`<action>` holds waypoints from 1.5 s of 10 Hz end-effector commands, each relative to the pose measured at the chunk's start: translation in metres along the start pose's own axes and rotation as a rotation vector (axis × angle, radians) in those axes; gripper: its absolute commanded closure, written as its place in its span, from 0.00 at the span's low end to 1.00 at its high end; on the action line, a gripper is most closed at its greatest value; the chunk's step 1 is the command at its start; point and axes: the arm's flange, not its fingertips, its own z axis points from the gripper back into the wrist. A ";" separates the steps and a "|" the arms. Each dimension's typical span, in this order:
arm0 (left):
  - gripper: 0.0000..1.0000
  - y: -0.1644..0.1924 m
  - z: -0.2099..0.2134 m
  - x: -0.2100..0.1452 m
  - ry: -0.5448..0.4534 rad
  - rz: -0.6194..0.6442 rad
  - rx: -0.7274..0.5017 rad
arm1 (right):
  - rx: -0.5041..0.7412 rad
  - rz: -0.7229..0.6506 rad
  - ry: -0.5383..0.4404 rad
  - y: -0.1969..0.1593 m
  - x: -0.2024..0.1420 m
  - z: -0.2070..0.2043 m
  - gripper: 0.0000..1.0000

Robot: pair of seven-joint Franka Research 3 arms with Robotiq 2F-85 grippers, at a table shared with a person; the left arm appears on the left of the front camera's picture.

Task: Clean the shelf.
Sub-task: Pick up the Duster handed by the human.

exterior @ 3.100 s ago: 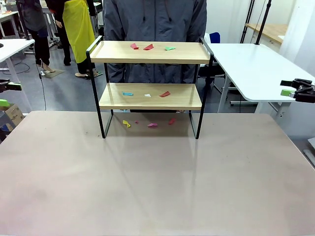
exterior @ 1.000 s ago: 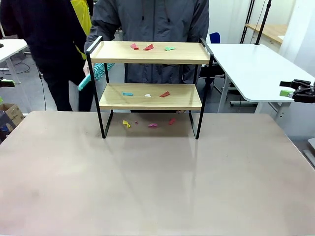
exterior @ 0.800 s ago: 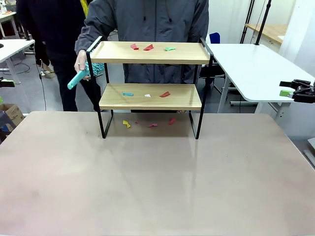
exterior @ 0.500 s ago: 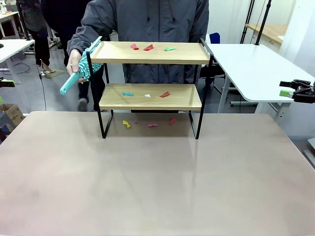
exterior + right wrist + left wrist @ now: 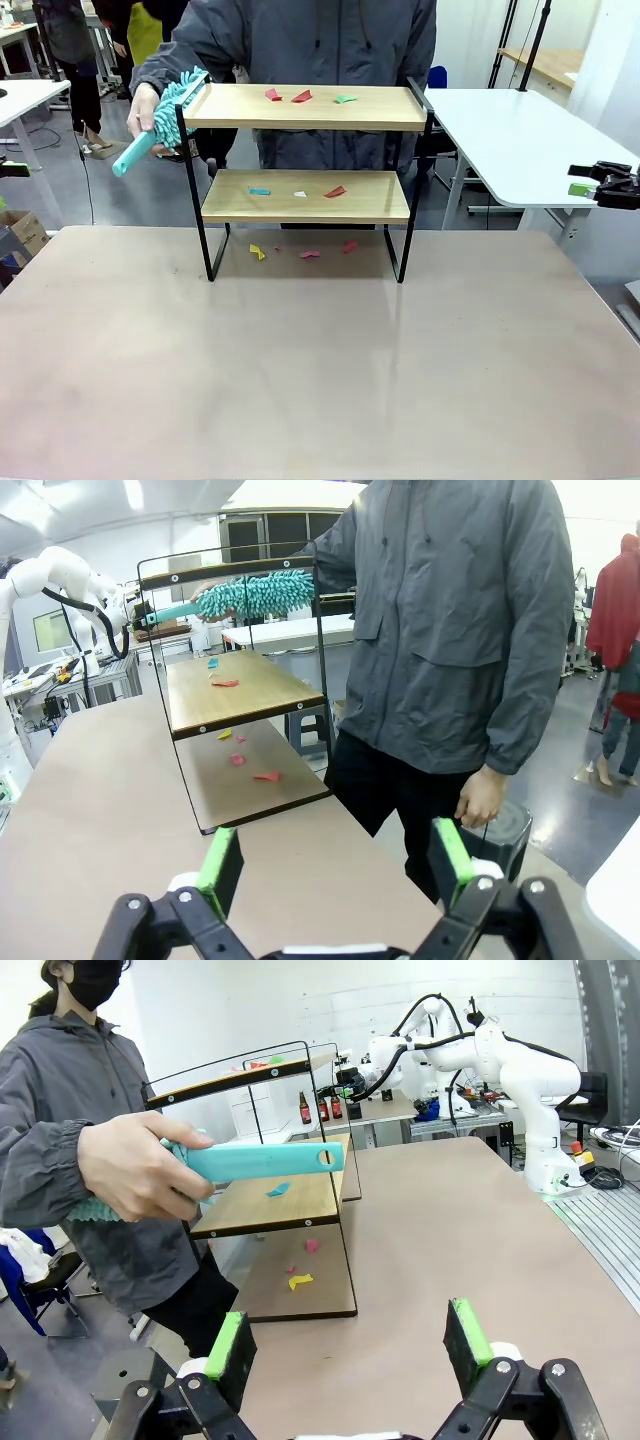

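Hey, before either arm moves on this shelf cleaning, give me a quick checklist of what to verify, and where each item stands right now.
1. Jaws of the left gripper open, empty: ok.
2. Jaws of the right gripper open, empty: ok.
3. The shelf upright on the table: ok.
4. The duster within handover reach: cannot tell; the person's hand holds it at the shelf's left end.
5. Boards free of paper scraps: not ok.

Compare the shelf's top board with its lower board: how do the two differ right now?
The top board carries two red scraps and a green scrap; the lower board carries a blue scrap, a white scrap and a red scrap. The person's teal duster is held beside the top board's left end, well above the lower board. Both are light wood and hold three scraps each.
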 end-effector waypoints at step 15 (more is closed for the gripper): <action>0.00 -0.031 -0.053 0.240 0.609 0.391 0.386 | -0.006 -0.010 0.007 0.002 0.006 0.000 0.00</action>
